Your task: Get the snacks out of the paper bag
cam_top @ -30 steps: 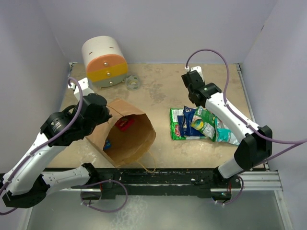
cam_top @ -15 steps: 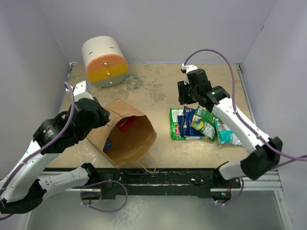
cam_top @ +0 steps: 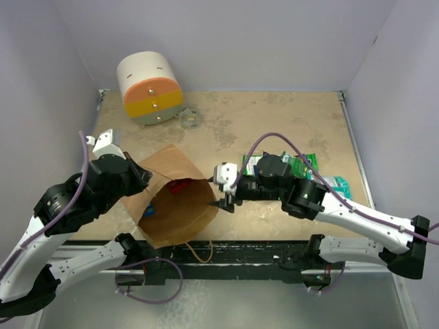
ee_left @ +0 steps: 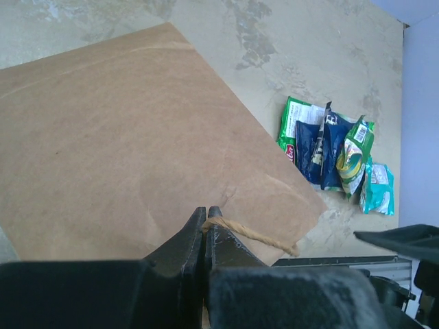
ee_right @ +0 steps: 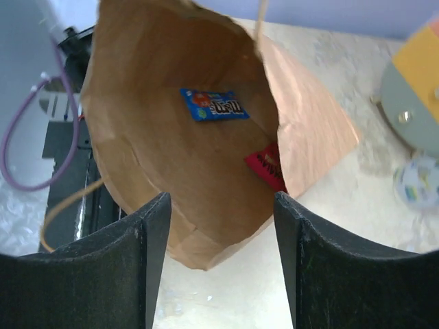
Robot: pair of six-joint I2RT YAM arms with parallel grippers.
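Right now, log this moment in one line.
left gripper shut on paper bag handle; right gripper open at its mouth; blue packet, red packet inside

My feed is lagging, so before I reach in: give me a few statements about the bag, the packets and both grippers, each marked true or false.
1. The left gripper is shut on the paper bag by its handle. True.
2. The paper bag is empty. False: a blue packet and a red packet lie inside.
3. The right gripper is open, facing the bag's mouth. True.
4. The pile of packets on the table lies on the left arm's side of the bag. False: it lies on the right arm's side.
5. The right gripper holds a packet. False: it grips nothing.
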